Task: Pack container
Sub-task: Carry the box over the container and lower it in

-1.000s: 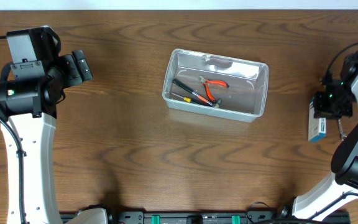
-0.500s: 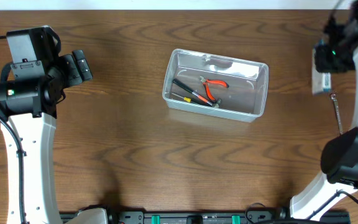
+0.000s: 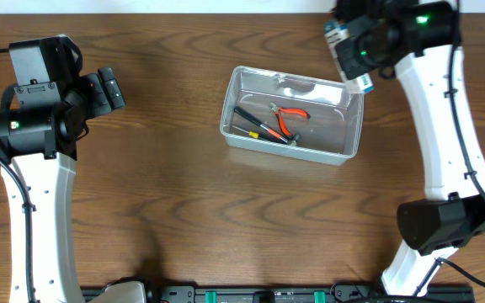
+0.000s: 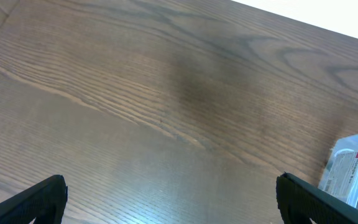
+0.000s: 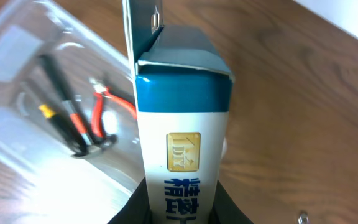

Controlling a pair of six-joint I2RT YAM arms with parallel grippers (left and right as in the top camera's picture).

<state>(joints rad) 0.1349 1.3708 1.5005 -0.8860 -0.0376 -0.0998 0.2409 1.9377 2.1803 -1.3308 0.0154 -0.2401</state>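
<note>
The clear plastic container (image 3: 350, 145) stands at the table's middle and also shows in the right wrist view (image 5: 17, 43). Inside lie red-handled pliers (image 3: 290, 119) (image 5: 114, 102) and a black screwdriver (image 3: 258, 125) (image 5: 64, 109). My right gripper (image 3: 356, 49) (image 5: 180, 196) is shut on a blue-and-white box (image 3: 363, 82) (image 5: 182, 124) and holds it above the container's far right corner. My left gripper (image 3: 108, 88) (image 4: 173, 202) is open and empty over bare table at the far left.
A pale labelled object (image 4: 353, 168) shows at the right edge of the left wrist view. A small metal piece (image 5: 302, 216) lies on the wood to the right of the box. The table is dark wood.
My right arm has swung from the table's right edge up and to the left, carrying the box to the container's far right corner. The left arm has not moved.
</note>
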